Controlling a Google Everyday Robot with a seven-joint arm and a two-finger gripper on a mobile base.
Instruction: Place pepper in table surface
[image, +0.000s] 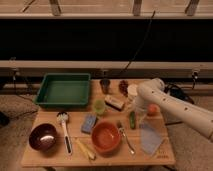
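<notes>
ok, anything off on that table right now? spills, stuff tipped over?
Nothing stands out. No spill shows, and the orange bowl and pale green cup sit upright. The pepper appears to lie flat on the table surface near the fork, with the tool open just above it.

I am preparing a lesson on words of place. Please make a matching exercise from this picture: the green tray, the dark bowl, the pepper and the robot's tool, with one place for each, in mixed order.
Things:
1. green tray
2. dark bowl
3. pepper
4. tool

Places:
a. front left corner of the table
b. close over the pepper, right of centre
c. rear left of the table
d. lying on the wood, right of the orange bowl

Pairs: 1-c, 2-a, 3-d, 4-b.
</notes>
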